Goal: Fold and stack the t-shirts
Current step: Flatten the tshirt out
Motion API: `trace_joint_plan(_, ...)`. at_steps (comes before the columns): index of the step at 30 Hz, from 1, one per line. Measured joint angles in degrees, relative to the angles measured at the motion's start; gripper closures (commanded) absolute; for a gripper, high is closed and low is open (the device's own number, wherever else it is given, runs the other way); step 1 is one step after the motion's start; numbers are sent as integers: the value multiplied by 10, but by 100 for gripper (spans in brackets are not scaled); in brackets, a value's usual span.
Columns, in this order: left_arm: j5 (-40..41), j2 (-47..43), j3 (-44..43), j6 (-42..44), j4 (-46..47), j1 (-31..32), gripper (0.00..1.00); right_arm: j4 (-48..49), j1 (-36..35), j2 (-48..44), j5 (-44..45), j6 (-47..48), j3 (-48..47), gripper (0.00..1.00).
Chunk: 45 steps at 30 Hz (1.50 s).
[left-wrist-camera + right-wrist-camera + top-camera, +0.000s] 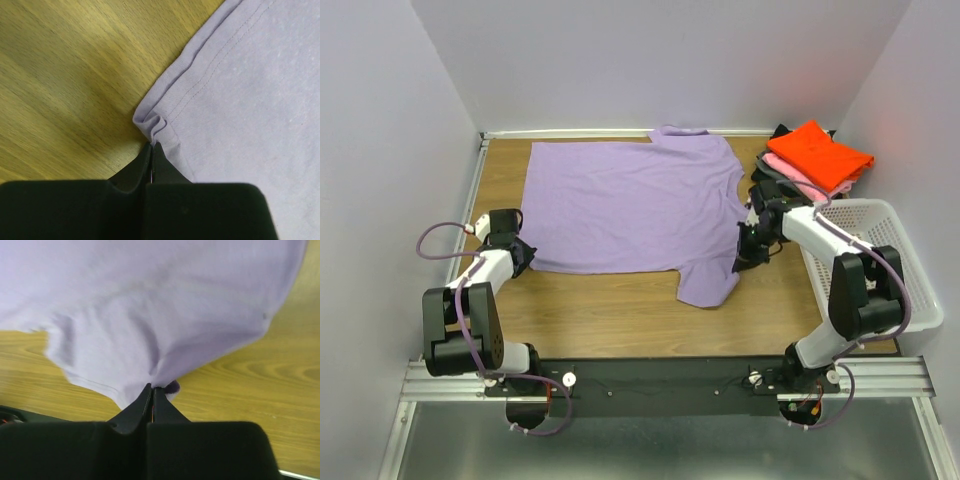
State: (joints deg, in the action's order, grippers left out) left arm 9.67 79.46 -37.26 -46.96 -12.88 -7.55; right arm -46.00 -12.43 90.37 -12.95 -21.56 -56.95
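Note:
The lavender-purple t-shirt (pixel 630 205) lies spread flat on the wooden table, hem to the left, collar to the right. My left gripper (pixel 523 258) is shut on the shirt's near-left hem corner (pixel 152 127), where the cloth bunches at the fingertips. My right gripper (pixel 745 250) is shut on the edge of the near sleeve (pixel 160 355), which is lifted slightly off the table. A stack of folded shirts sits at the back right: orange-red (pixel 820 153) on top, pink (pixel 790 175) below it, dark grey (pixel 772 170) at the bottom.
A white mesh basket (pixel 880 265) stands at the right edge, close to my right arm. Bare wood table (pixel 610 305) shows in front of the shirt. White walls close in the left, back and right sides.

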Motion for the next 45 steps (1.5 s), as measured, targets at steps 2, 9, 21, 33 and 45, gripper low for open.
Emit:
trace_joint_plan(2, -1, 1, 0, 0, 0, 0, 100, -6, 0, 16, -2, 0, -40, 87)
trace_joint_plan(9, -3, 10, -6, 5, 0, -3, 100, -24, 0, 76, 1, 2, -128, 51)
trace_joint_plan(21, -12, 24, -10, 16, 9, -4, 100, -33, 0, -9, 2, 5, -71, 33)
trace_joint_plan(33, -16, 24, -10, 43, 11, -10, 100, -16, 0, -47, 17, -12, 33, 27)
trace_joint_plan(45, -34, 33, -17, 71, 15, -23, 100, 113, 0, -53, -2, 9, 64, 22)
